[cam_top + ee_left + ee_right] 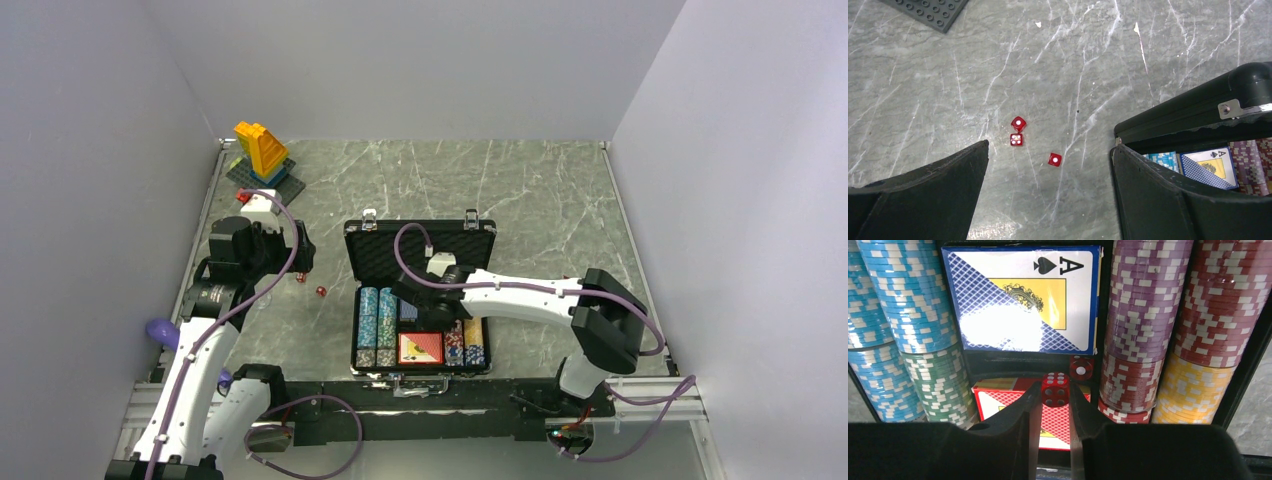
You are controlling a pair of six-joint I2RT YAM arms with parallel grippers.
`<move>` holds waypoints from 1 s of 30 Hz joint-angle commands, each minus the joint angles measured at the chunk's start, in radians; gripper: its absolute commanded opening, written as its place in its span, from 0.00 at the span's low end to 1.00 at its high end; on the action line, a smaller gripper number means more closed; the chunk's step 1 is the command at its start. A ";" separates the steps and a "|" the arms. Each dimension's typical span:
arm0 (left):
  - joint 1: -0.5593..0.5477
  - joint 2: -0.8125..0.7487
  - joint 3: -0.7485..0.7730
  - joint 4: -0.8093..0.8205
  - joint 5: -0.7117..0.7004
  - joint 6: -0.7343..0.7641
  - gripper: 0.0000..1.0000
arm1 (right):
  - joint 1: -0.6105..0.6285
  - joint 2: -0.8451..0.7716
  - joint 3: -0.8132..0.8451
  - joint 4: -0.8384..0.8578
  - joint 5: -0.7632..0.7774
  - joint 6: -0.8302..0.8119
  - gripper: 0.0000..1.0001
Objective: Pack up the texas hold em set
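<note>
The black case (420,238) lies open mid-table, holding rows of striped chips (377,312), a blue card deck (1020,297) and a red card deck (421,348). My right gripper (1055,392) is over the case and shut on a red die (1055,389), just above the red deck; a second die (1081,367) lies in the slot between the decks. My left gripper (1048,170) is open and empty above the table left of the case (1198,107). Three red dice (1017,132) lie loose on the table below it, one (1054,159) nearest the fingers.
A yellow-blue brick tower (262,150) on a dark baseplate (928,12) stands at the back left. Grey walls close the table on three sides. A purple object (162,332) sits beside the left arm at the left edge.
</note>
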 commanded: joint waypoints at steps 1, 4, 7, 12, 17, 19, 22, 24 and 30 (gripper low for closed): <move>-0.002 -0.005 0.017 0.036 0.018 -0.004 1.00 | 0.004 0.012 0.027 0.000 0.038 -0.013 0.00; -0.002 -0.008 0.017 0.036 0.015 -0.004 0.99 | 0.004 0.021 0.034 -0.005 0.044 -0.019 0.00; -0.002 -0.006 0.017 0.036 0.015 -0.004 0.99 | 0.004 0.030 0.037 -0.002 0.044 -0.025 0.00; -0.002 -0.006 0.017 0.036 0.015 -0.003 1.00 | 0.004 0.036 0.032 0.009 0.036 -0.029 0.00; -0.002 -0.006 0.017 0.036 0.015 -0.004 0.99 | 0.004 0.051 0.034 0.013 0.025 -0.041 0.00; -0.002 -0.006 0.017 0.036 0.014 -0.003 0.99 | 0.003 0.058 0.036 0.013 0.020 -0.046 0.00; -0.002 -0.006 0.017 0.036 0.013 -0.003 0.99 | 0.004 0.066 0.036 0.012 0.017 -0.050 0.01; -0.002 -0.007 0.017 0.036 0.013 -0.003 0.99 | 0.004 0.071 0.037 0.018 0.012 -0.055 0.02; -0.002 -0.005 0.017 0.035 0.013 -0.003 1.00 | 0.005 0.083 0.046 0.009 0.011 -0.059 0.04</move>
